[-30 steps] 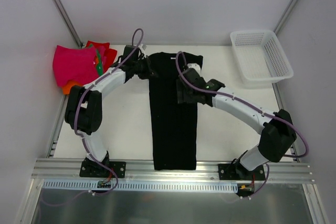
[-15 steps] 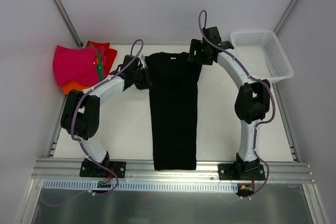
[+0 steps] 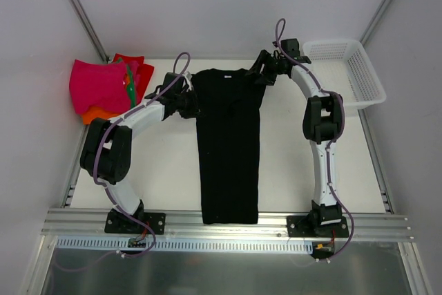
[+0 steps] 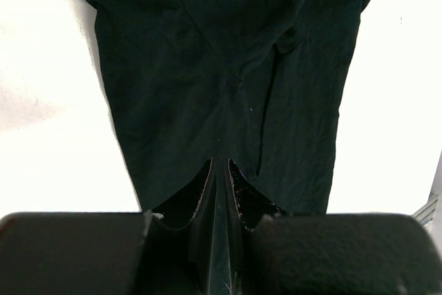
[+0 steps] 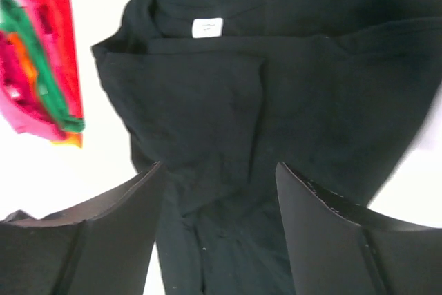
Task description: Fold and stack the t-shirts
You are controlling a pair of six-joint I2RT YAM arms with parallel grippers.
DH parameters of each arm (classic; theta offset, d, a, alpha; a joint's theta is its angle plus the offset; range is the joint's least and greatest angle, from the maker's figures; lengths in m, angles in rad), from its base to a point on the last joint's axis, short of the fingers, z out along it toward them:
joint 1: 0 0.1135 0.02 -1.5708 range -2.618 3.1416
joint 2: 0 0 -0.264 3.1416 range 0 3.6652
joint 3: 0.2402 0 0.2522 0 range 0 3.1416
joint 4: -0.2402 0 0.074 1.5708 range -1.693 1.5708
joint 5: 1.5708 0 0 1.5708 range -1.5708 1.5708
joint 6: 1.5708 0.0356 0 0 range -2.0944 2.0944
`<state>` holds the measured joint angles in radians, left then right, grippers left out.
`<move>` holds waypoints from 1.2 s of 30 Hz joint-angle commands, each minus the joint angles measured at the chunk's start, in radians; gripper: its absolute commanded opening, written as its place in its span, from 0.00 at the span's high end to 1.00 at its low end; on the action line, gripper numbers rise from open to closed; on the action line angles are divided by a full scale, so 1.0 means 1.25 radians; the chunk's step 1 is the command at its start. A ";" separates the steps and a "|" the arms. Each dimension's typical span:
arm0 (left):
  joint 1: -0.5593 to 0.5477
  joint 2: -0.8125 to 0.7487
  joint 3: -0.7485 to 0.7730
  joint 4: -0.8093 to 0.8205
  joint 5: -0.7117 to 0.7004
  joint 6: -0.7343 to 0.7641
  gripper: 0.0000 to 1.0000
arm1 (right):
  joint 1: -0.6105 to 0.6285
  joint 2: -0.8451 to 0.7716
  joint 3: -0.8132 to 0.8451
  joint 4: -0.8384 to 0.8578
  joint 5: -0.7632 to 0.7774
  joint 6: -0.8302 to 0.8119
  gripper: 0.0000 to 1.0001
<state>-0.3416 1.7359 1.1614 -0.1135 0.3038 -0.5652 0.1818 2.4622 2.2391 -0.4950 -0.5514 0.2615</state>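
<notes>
Folding black t-shirt [image 3: 228, 150] at table's [image 3: 166, 170] far edge: L gripper [image 4: 219, 170] hovers shut over cloth, R gripper [image 5: 219, 167] spread above; next, R grips shoulder.

The black t-shirt [image 3: 228, 150] is plain and unpatterned, broken only by a small white neck label [image 5: 207, 27]. The folded pile shows a magenta-pink shirt [image 3: 97, 86], an orange shirt [image 3: 88, 117], a red shirt [image 3: 141, 68] and a green shirt [image 3: 130, 88]. The mesh basket [image 3: 345, 77] is white with a grid pattern, the table [image 3: 159, 170] is white, and the arms [image 3: 322, 170] are white with black joints.
</notes>
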 commanded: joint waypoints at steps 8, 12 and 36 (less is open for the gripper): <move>-0.015 0.025 -0.006 0.012 -0.016 -0.013 0.92 | -0.004 0.032 -0.090 0.211 -0.204 0.149 0.39; -0.015 0.024 -0.010 0.012 -0.016 -0.014 0.92 | -0.006 0.040 -0.111 0.220 -0.201 0.153 0.42; -0.015 -0.002 -0.049 0.016 -0.031 -0.020 0.93 | 0.012 0.192 -0.020 0.372 -0.271 0.280 0.53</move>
<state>-0.3481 1.7687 1.1110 -0.1101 0.2775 -0.5854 0.1776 2.6625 2.1731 -0.1135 -0.8566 0.5568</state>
